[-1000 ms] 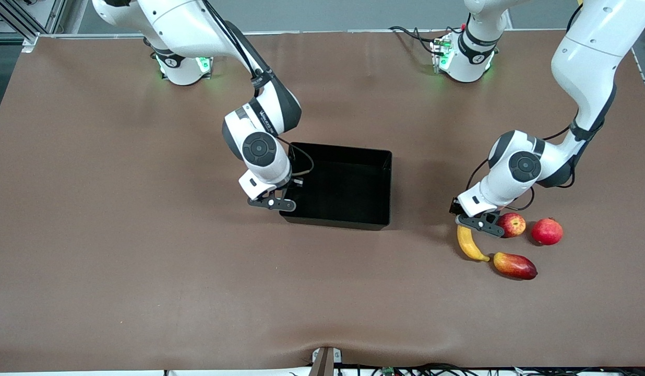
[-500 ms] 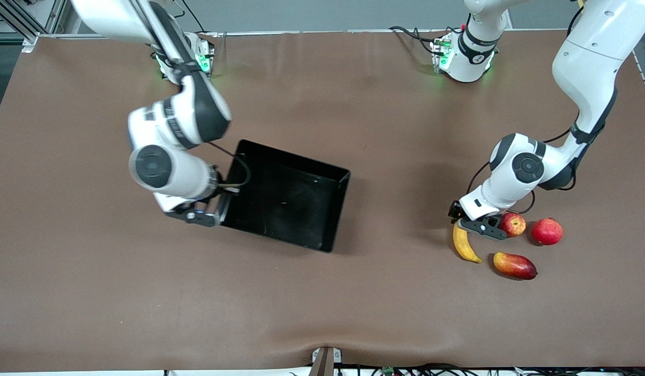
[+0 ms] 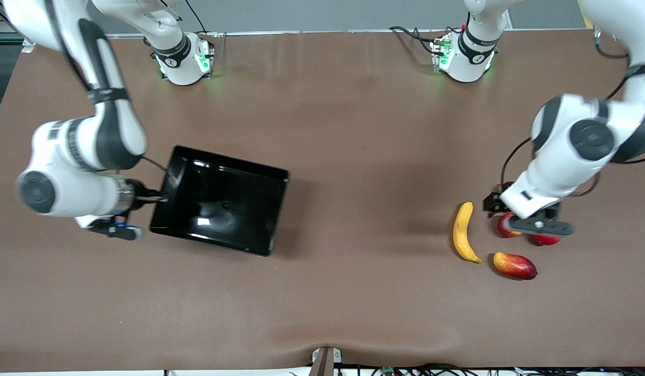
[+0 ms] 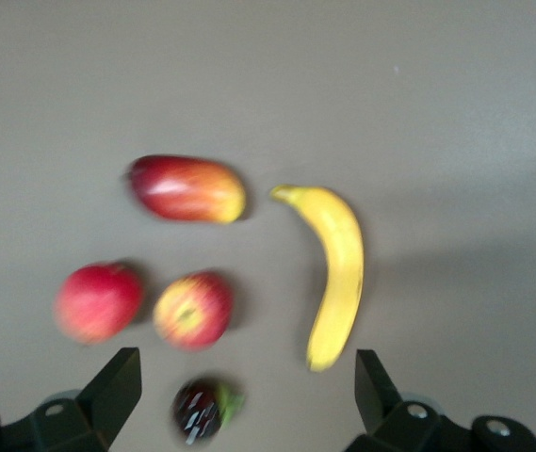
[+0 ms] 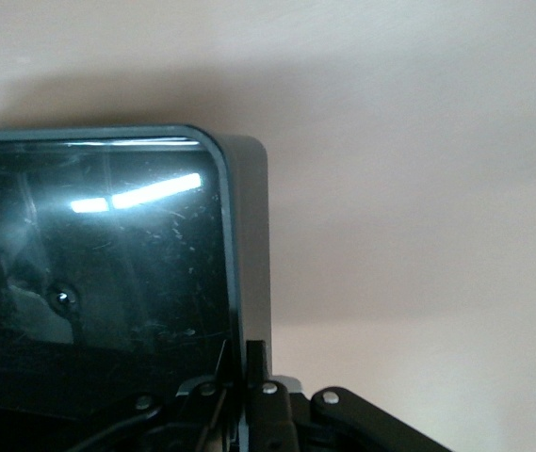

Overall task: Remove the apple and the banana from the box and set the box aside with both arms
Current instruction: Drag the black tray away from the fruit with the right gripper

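Observation:
The black box (image 3: 221, 206) is gripped by its short wall toward the right arm's end of the table, where my right gripper (image 3: 145, 213) is shut on that wall. In the right wrist view the fingertips (image 5: 258, 363) pinch the rim of the box (image 5: 107, 282), which is empty. The yellow banana (image 3: 462, 232) lies free on the table. My left gripper (image 3: 536, 225) hangs open over the apple (image 3: 505, 227) with nothing between its fingers. The left wrist view shows the banana (image 4: 336, 268) and the apple (image 4: 192, 311) below the open left gripper (image 4: 246, 391).
A plain red round fruit (image 3: 545, 240) lies beside the apple, partly under the left hand. An oblong red-yellow mango (image 3: 514, 265) lies nearer the front camera. The same red fruit (image 4: 98, 301) and mango (image 4: 187, 188) show in the left wrist view. Brown mat (image 3: 354, 156) covers the table.
The right arm has carried the box toward its own end of the table. The left gripper has opened, let go of the banana and risen over the apple.

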